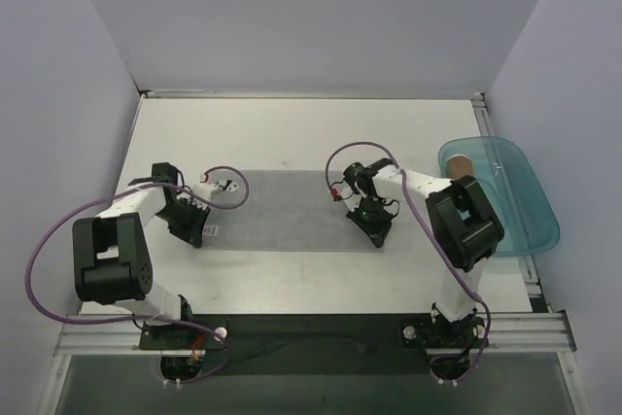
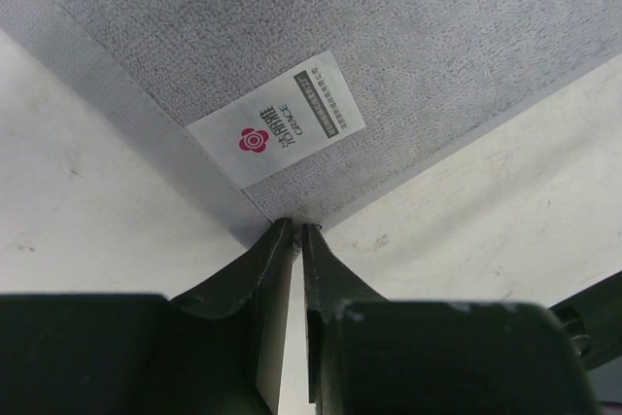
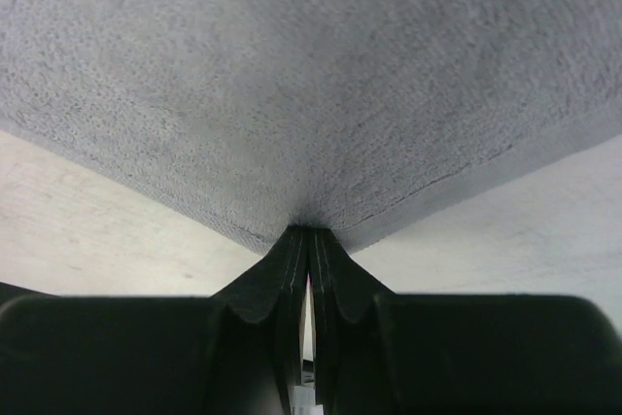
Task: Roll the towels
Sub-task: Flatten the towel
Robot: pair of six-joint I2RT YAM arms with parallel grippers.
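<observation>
Top view: the grey towel (image 1: 282, 209) lies flat mid-table, and the rust-brown towel (image 1: 463, 162) sits in the teal tray (image 1: 544, 213). The left gripper (image 1: 204, 231) and the right gripper (image 1: 377, 234) each address a near corner, likely so the roll starts evenly.
Left wrist: jaws narrow at the corner beside the label (image 2: 275, 119); whether they grip cannot be told.
Right wrist: jaws pinched together on the corner.

Light grey towel (image 1: 282, 209), white label (image 2: 276, 120) with red emblem (image 2: 254, 140), teal tray (image 1: 530, 211)
</observation>
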